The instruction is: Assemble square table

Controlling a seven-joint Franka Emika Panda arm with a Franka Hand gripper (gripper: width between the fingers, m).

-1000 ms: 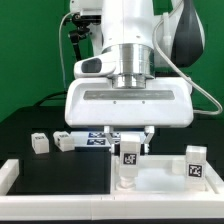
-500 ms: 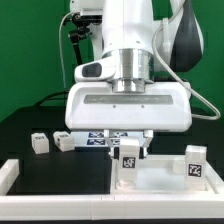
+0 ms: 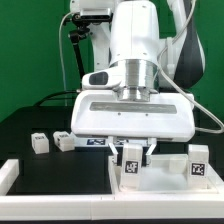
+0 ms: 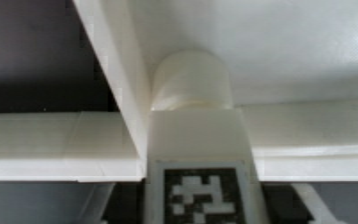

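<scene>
Pincer (image 3: 132, 152) clamped on a tagged leg (image 3: 131, 166) standing on the square panel (image 3: 170, 186).

Nearest, on the right of the black table (image 3: 60, 168), lies the white square panel with its rimmed side up. At the panel's left side the held leg stands upright; the wrist view shows it (image 4: 195, 150) set against the panel's rim (image 4: 51, 135). A second leg (image 3: 197, 166) stands at the panel's right side. Farther left, two loose legs (image 3: 39, 143) (image 3: 63, 142) lie apart on the table, with the marker board (image 3: 97, 142) just beside them.
</scene>
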